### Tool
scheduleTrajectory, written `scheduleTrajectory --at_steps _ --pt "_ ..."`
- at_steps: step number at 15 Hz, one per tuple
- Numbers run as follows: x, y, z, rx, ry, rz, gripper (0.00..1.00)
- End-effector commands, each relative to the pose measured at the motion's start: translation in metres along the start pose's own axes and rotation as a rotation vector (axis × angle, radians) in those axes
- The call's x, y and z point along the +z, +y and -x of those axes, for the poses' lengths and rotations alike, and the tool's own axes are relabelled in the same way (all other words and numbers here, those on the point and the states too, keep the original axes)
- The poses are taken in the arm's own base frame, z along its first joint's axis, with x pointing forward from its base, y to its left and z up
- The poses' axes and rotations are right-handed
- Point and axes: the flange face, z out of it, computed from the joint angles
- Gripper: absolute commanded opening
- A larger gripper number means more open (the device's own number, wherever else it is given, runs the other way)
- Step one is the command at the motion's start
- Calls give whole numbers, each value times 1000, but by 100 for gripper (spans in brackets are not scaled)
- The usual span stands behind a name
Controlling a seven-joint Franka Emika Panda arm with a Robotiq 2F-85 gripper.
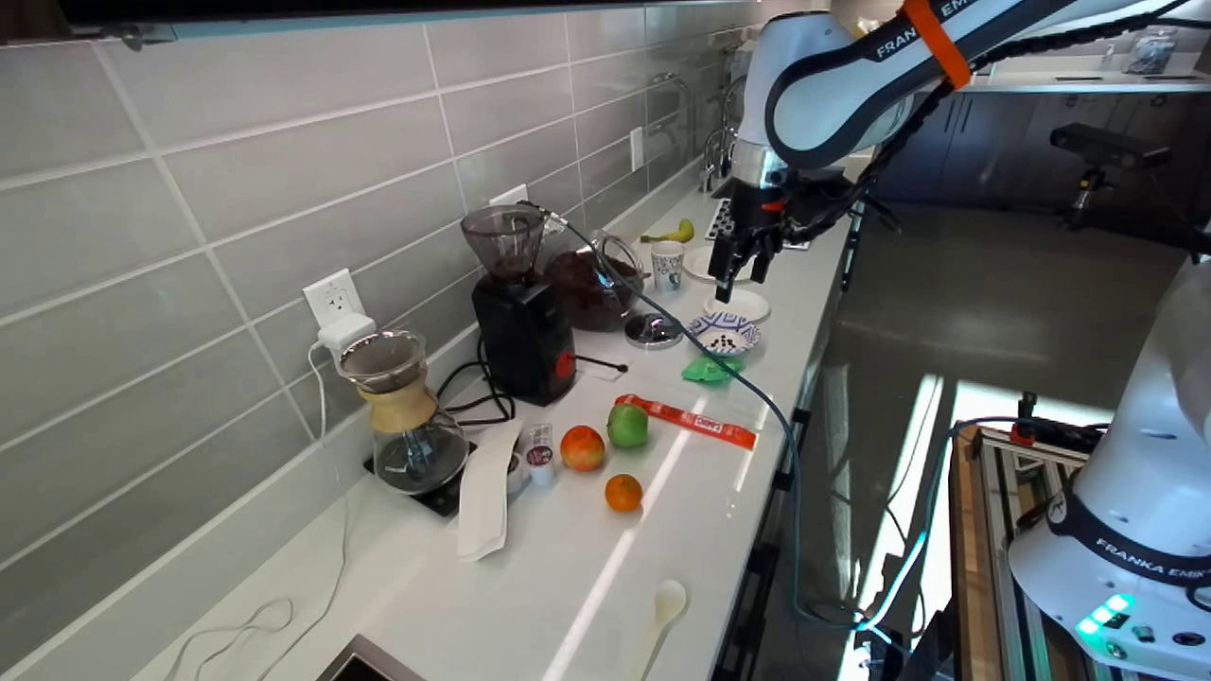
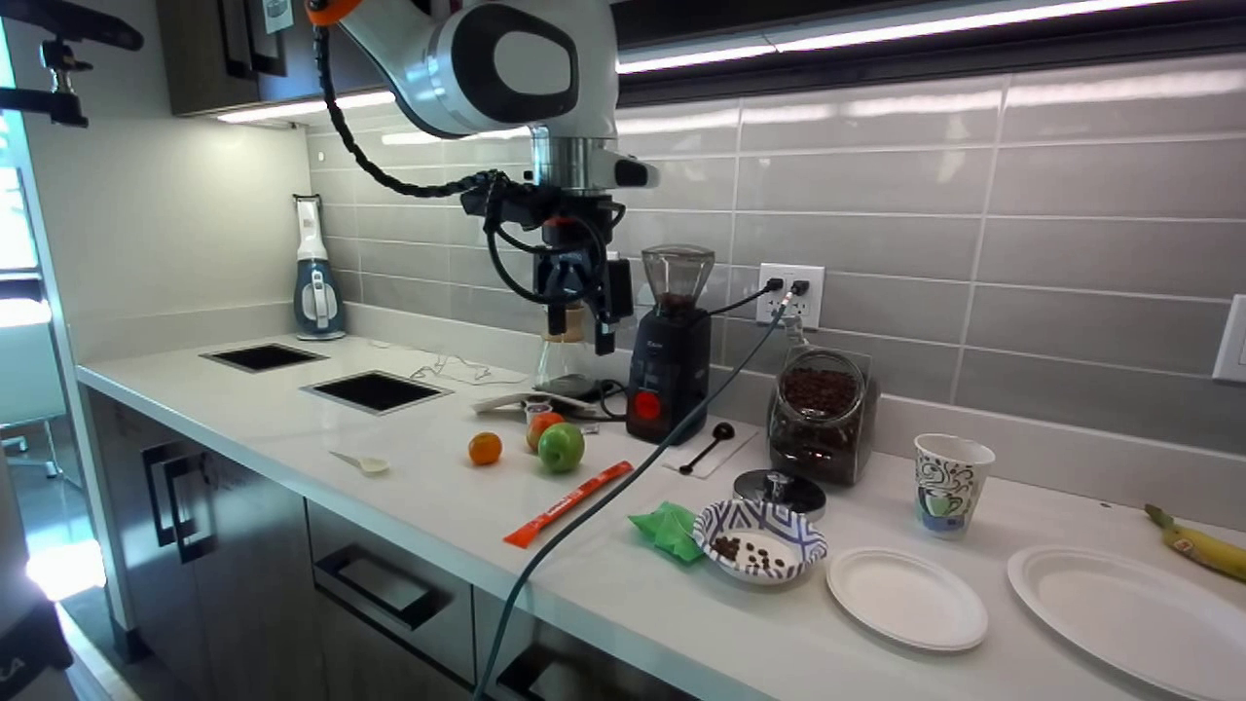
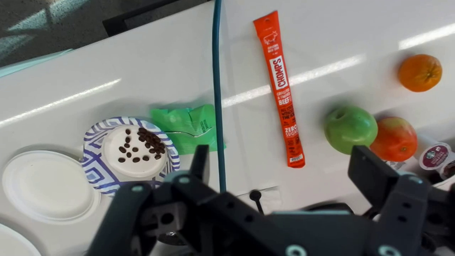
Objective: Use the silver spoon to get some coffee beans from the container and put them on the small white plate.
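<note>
The small white plate [image 2: 907, 599] lies flat on the counter beside a blue-patterned bowl [image 2: 706, 531]; it also shows in the wrist view [image 3: 49, 186] and an exterior view [image 1: 743, 305]. No beans show on it. The container is a glass jar [image 2: 823, 443] of dark coffee beans, tilted by the wall, also in an exterior view [image 1: 591, 288]. No clearly silver spoon shows; a dark spoon [image 2: 722, 432] lies on a napkin, its round end showing in the wrist view [image 3: 255, 195]. My gripper [image 3: 286, 163] is open and empty above the counter, also in both exterior views [image 1: 741, 279] [image 2: 581, 336].
The patterned bowl holds some beans. A shiny lid [image 2: 779, 490], green packet [image 2: 670, 531], red snack stick [image 2: 569, 503], green apple [image 2: 562, 448], grinder [image 2: 670, 370], paper cup [image 2: 952, 485] and larger plate [image 2: 1119, 608] stand around. A blue cable [image 2: 623, 487] crosses over the counter.
</note>
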Motion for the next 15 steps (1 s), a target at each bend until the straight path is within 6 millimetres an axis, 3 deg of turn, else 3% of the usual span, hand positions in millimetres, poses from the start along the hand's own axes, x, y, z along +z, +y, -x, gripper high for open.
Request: scheduleTrajectory --at_steps 1,3,6,12,15 --pt "0 0 0 0 -1 0 100" --pt "0 0 0 0 -1 0 100" --pt "4 20 -36 37 108 85 100" --pt "27 70 -102 -103 271 271 100" --pt "39 86 -131 -200 292 358 100"
